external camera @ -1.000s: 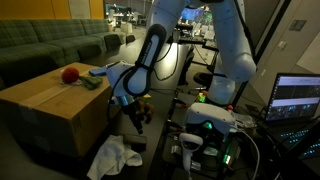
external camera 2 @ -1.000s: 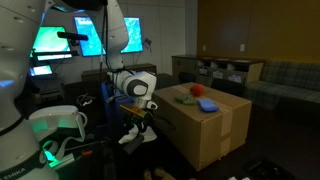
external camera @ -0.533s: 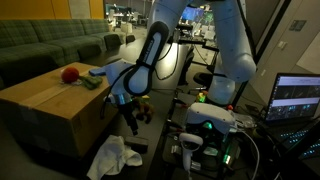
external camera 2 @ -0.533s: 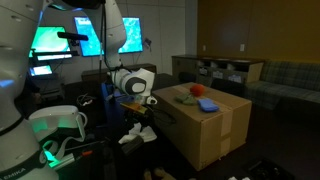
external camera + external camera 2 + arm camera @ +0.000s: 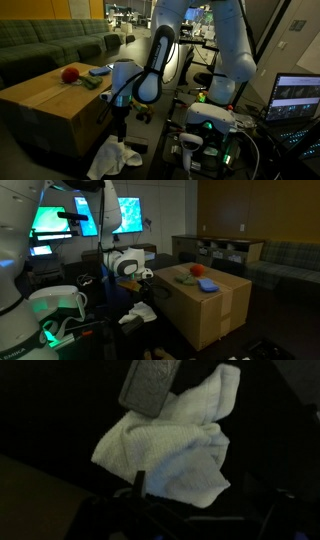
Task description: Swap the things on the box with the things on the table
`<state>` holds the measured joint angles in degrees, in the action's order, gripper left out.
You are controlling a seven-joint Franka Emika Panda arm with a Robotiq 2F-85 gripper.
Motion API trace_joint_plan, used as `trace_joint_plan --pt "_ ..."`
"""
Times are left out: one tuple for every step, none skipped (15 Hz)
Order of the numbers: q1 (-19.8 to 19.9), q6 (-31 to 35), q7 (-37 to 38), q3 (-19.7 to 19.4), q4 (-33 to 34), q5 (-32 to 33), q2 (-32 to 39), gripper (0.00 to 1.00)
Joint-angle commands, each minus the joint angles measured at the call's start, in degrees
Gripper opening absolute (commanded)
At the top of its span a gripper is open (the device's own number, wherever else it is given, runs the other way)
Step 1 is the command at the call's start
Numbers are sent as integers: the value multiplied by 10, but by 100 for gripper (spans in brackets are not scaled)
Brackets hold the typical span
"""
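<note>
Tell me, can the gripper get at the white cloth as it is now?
Probably yes: the gripper hangs just above the cloth, and the wrist view shows nothing between them.

A white cloth (image 5: pixel 170 445) lies crumpled on the dark table (image 5: pixel 45 410) under me. To its left stands a brown box (image 5: pixel 50 100). On top lie a red round thing (image 5: pixel 69 73), a blue thing (image 5: pixel 98 70) and a green thing (image 5: pixel 90 83).

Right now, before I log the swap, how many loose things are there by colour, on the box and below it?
Red: 1, ball on box
Green: 1, lump on box
Blue: 1, item on box
White: 1, cloth below
Grey: 1, block below
Total: 5
</note>
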<state>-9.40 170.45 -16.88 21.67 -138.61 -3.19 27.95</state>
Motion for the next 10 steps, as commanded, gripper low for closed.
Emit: trace_joint_plan --pt "-50 146 94 -14 -42 4 5 100" --pt "-76 176 119 -28 -54 5 4 100" --pt "-107 201 140 -46 -60 1 8 100" --pt "-137 219 157 -62 -68 -6 8 100" --pt "-171 233 173 -81 -70 -15 13 100" --pt "-206 246 186 -100 -71 -28 18 100" --pt "-237 252 200 -111 -70 -43 24 100" --pt "-276 258 213 -126 -63 -64 34 100" --pt "-300 259 222 -132 -57 -78 43 100" --pt "-330 259 234 -140 -48 -95 53 100"
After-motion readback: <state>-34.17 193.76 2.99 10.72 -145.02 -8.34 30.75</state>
